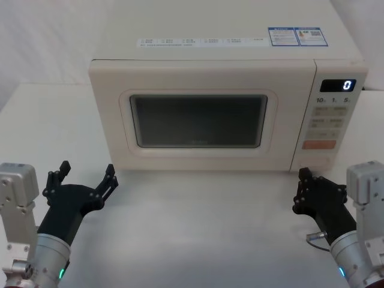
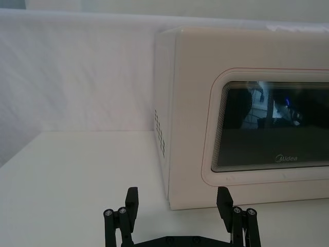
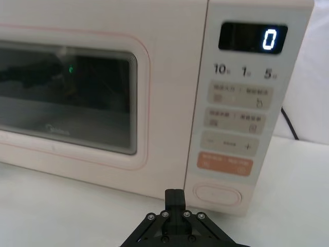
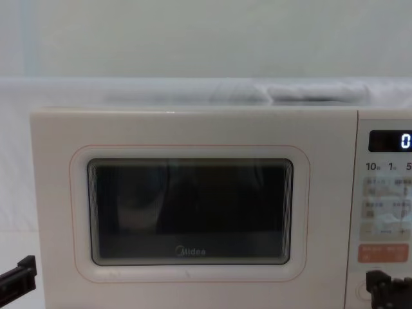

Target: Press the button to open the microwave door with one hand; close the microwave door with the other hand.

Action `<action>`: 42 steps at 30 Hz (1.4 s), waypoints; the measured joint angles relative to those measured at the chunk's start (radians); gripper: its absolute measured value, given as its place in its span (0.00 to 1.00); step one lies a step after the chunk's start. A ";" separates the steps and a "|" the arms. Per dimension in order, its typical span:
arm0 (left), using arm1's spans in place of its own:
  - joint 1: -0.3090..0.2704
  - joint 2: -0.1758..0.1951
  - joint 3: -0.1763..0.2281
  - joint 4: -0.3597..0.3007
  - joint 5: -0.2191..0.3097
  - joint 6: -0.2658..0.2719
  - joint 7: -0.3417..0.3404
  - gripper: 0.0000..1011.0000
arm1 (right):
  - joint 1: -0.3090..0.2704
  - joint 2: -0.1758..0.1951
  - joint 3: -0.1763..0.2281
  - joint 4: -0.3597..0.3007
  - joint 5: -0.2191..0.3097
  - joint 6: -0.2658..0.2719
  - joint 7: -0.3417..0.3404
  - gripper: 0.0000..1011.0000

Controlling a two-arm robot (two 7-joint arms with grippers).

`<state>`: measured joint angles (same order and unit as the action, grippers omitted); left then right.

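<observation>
Reaching forward low over the table, the right gripper (image 1: 307, 187) has its fingers pressed together, just short of the microwave's lower right corner; the left gripper (image 1: 84, 177) hovers spread wide, the microwave door (image 1: 108, 114) shut ahead of it. The right wrist view puts the button (image 3: 218, 195) just beyond the closed fingertips. The chest view shows the right gripper (image 4: 381, 285) below the orange key (image 4: 383, 252).
</observation>
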<state>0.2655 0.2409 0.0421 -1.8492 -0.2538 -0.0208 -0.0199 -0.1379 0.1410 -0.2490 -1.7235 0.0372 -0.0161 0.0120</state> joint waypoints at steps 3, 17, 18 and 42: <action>0.000 0.000 0.000 0.000 0.000 0.000 0.000 0.99 | 0.009 -0.009 0.013 0.023 -0.002 0.011 0.009 0.00; 0.000 0.000 0.000 0.000 0.000 0.000 0.000 0.99 | 0.053 -0.042 0.054 0.100 -0.018 0.043 0.045 0.00; 0.000 0.000 0.000 0.000 0.000 0.000 0.000 0.99 | 0.057 -0.046 0.059 0.106 -0.020 0.046 0.048 0.00; 0.000 0.000 0.000 0.000 0.000 0.000 0.000 0.99 | 0.135 -0.054 0.107 0.122 0.030 0.173 0.115 0.00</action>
<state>0.2655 0.2409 0.0421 -1.8492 -0.2538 -0.0208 -0.0199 -0.0032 0.0868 -0.1419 -1.6011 0.0674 0.1569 0.1269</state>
